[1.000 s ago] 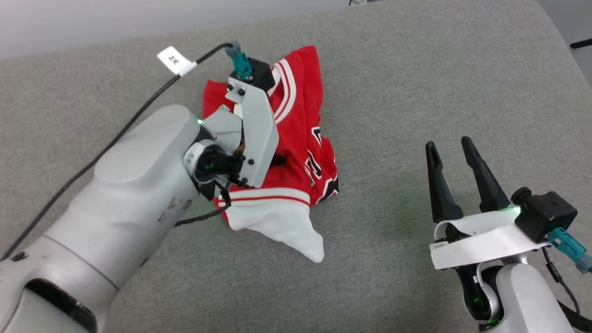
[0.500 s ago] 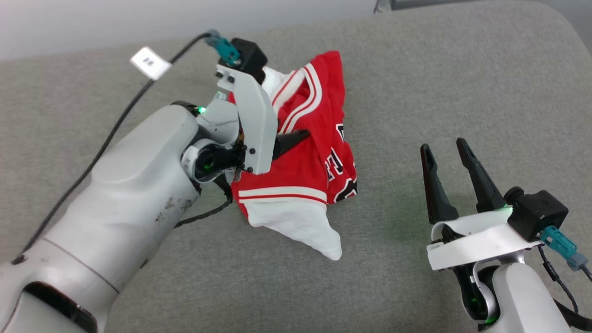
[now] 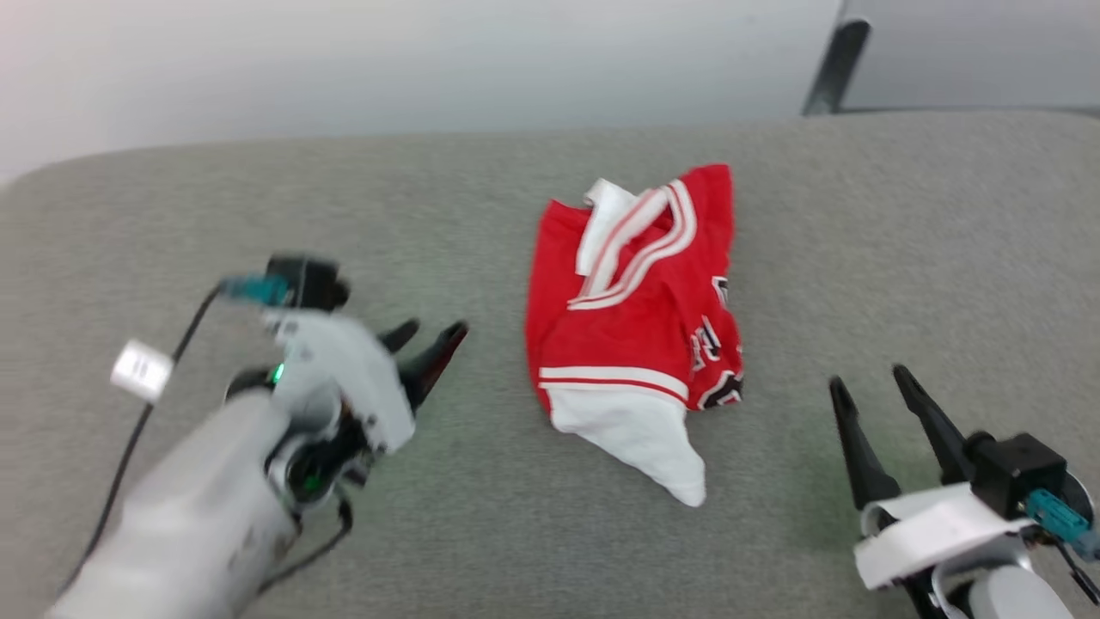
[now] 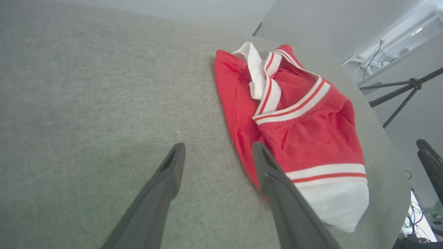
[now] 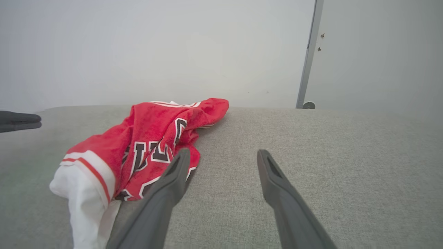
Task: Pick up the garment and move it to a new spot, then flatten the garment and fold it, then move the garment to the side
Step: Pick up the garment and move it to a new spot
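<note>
Broadly, a grey fabric-covered surface spreads across the head view, with a pale wall behind it. Crumpled on it, a little right of centre, lies the garment. Its red body is bunched, striped trim twists across the top, a white sleeve trails toward the robot, and black-and-white lettering shows along its right edge. The left gripper, blurred, is near the garment's left edge, its two dark fingers spread with nothing between them, apart from the cloth. The right gripper is near the garment's lower right, fingers likewise parted and empty. A small white tag hangs on the left arm's cable.
</note>
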`<state>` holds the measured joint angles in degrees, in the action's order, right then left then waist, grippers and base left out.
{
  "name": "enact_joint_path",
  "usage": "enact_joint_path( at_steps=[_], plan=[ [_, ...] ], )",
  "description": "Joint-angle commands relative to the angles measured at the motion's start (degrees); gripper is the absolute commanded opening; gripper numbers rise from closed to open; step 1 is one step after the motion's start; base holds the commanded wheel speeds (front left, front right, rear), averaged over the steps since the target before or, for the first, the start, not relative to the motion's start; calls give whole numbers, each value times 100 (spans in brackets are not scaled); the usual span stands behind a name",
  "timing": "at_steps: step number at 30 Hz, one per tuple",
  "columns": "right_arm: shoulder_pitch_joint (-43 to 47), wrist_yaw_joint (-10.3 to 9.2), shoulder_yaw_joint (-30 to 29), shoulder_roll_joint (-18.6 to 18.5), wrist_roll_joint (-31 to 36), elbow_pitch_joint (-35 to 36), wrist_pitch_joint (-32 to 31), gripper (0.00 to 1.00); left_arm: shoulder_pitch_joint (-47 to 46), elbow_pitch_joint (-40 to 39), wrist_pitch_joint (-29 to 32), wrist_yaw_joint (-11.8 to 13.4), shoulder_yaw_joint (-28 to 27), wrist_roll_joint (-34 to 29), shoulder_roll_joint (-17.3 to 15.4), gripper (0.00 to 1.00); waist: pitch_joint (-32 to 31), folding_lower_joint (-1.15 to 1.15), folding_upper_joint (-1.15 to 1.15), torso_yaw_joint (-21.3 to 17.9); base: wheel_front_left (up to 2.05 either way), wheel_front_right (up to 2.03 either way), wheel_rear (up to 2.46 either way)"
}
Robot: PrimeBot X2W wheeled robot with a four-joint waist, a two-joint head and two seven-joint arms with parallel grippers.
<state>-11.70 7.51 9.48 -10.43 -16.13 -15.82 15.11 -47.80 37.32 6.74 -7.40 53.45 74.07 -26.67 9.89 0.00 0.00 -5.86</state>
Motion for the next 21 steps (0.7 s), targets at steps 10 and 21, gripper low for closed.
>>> enact_joint_path(
  at_steps=[10, 21],
  plan=[
    [562, -4, -448, -509, -158, -90, -69, 100, 1739, 11, -2055, 201, -401, -158, -451, 100, -737, 0, 0, 898, 0, 0, 0],
    [1011, -4, -1031, -765, -279, 195, -298, 100, 3242, -1012, -2186, 731, -2130, -1463, -823, 100, -954, 0, 0, 1058, 0, 0, 0]
  ],
)
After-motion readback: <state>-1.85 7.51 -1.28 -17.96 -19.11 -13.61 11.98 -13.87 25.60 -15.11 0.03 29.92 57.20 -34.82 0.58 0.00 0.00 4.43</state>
